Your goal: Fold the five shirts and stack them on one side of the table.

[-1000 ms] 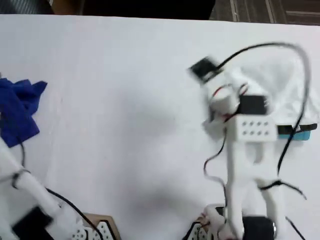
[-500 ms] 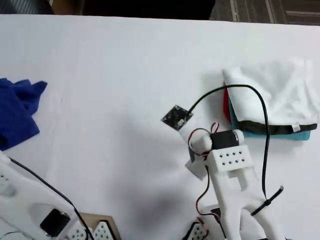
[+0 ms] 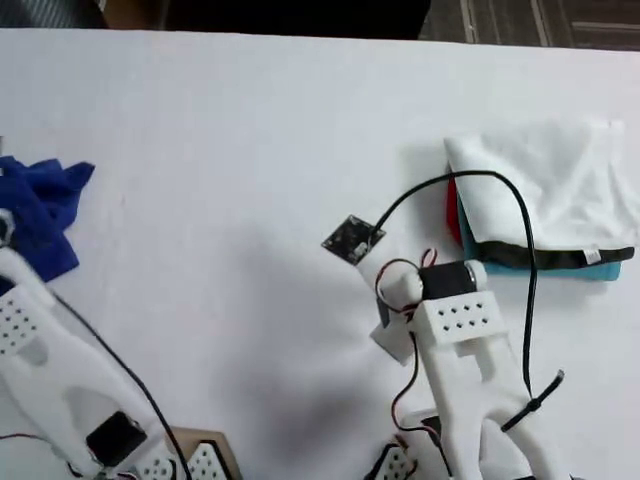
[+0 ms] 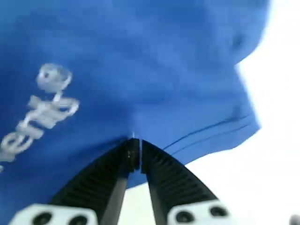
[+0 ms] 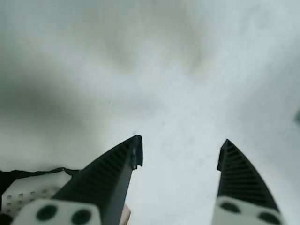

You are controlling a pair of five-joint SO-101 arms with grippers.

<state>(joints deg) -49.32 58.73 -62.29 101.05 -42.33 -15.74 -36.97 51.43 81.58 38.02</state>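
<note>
From the high view, finding the left arm (image 3: 40,350) stretching out from the near edge of the table (image 3: 250,120), its far end meeting the crumpled blue shirt (image 3: 40,215) right at its tip. Seeing the right arm (image 3: 455,340) rising from the near edge too, its wrist end hanging above bare tabletop. Spotting the stack of folded shirts (image 3: 540,200) well apart from that arm's tip, out beyond it and off to its right side. Noting a white shirt (image 3: 545,170) topping the stack, with red, black and teal edges peeking out beneath. Noting also a black cable (image 3: 525,260) looping from the right arm and crossing in front of the stack's near corner.

From the left wrist view, watching the left gripper (image 4: 133,152) pressing its fingers (image 4: 101,187) almost together, leaving a bare slit, with no fold of the blue shirt (image 4: 140,70) between the tips. Finding blue cloth spreading everywhere ahead of the fingers, creases running in toward the tips. Seeing a pale print (image 4: 42,108) lying off to one side of them and a strip of white table (image 4: 276,140) showing past the hem on the other side.

From the right wrist view, seeing the right gripper (image 5: 181,140) spreading wide. Finding plain white table (image 5: 164,70) showing between and ahead of its dark fingers (image 5: 112,173).
</note>
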